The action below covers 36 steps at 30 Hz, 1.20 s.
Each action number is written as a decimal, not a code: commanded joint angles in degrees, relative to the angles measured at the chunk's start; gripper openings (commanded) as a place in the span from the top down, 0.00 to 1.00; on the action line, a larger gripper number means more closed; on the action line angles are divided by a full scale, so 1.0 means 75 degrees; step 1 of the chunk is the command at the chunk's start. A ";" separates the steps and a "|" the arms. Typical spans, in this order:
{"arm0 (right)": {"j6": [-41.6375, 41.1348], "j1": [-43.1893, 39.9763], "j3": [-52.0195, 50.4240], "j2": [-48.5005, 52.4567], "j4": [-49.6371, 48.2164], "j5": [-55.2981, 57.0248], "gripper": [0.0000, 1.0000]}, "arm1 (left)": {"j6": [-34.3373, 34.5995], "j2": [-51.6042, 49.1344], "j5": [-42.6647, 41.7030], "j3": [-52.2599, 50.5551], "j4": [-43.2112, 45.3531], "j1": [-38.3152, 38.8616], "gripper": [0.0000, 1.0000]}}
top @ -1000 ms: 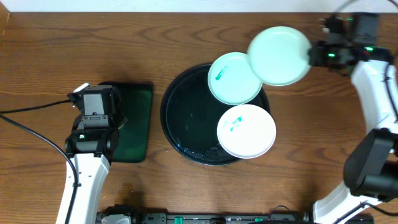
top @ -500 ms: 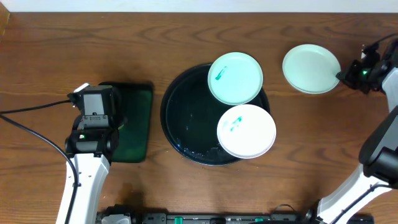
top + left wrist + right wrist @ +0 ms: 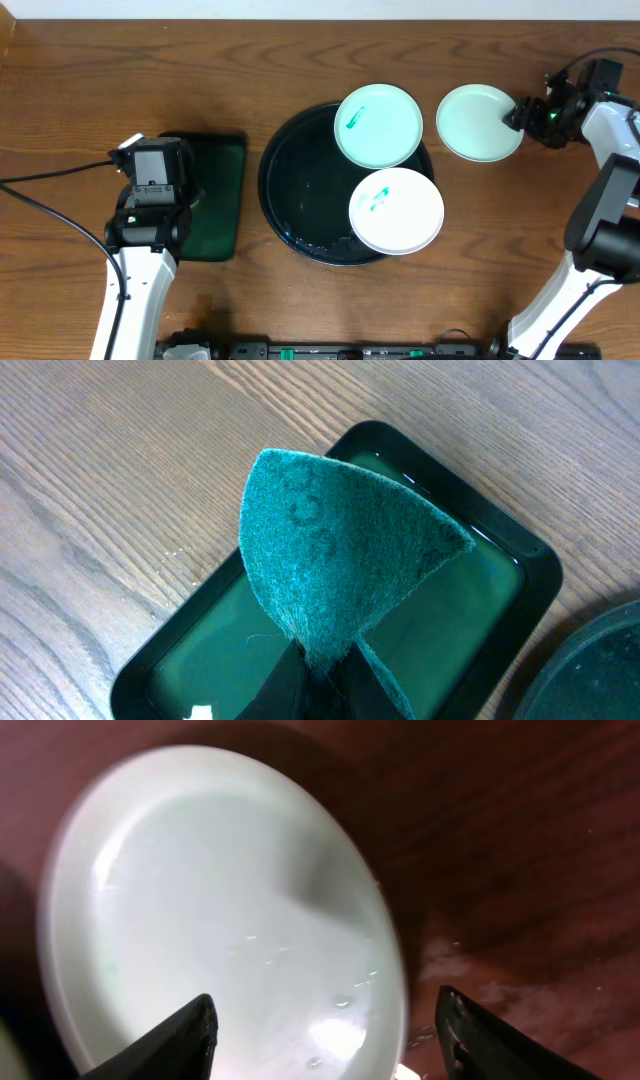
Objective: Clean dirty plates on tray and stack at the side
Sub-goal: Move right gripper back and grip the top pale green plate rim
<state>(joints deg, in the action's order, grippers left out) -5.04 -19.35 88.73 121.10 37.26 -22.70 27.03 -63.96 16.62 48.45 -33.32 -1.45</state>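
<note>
The glossy black tray (image 3: 290, 185) sits mid-table. Two plates rest on its right side: a pale mint plate (image 3: 378, 125) and a white plate (image 3: 396, 210), each with a small teal smear. A third, unmarked plate (image 3: 480, 122) (image 3: 220, 900) lies on the wood right of the tray. My right gripper (image 3: 520, 113) (image 3: 325, 1030) is open at that plate's right edge. Its fingers (image 3: 175, 1040) stand wide apart on either side of the rim. My left gripper (image 3: 328, 682) is shut on a teal scouring pad (image 3: 340, 550) and hovers over the small dark-green tray (image 3: 222, 195) (image 3: 480, 600).
A black cable (image 3: 50, 205) runs across the table at the far left. The right arm's white links (image 3: 610, 150) stretch down the right edge. Bare wood lies in front of and behind the black tray.
The right gripper carried the third plate from above the tray's upper right out to the table on the right. Its jaws then opened. The left arm has not moved.
</note>
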 commanded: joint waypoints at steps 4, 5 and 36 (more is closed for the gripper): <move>-0.0006 0.0370 0.0070 -0.1466 0.0099 -0.0778 0.34 | 0.0041 0.0047 0.0038 0.0041 -0.0006 -0.0041 0.92; -0.0009 0.0542 0.0070 -0.1644 0.0111 -0.0784 0.33 | 0.0041 0.0047 0.0038 0.0041 -0.0006 -0.0041 0.93; -0.2209 0.4625 0.0052 0.0073 0.0452 0.3424 0.46 | 0.0038 -0.0175 0.0044 0.0038 -0.0006 -0.0041 0.92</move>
<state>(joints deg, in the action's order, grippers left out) -20.43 15.51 89.19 120.16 40.82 1.56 27.03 -65.19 16.62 48.45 -33.30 -1.45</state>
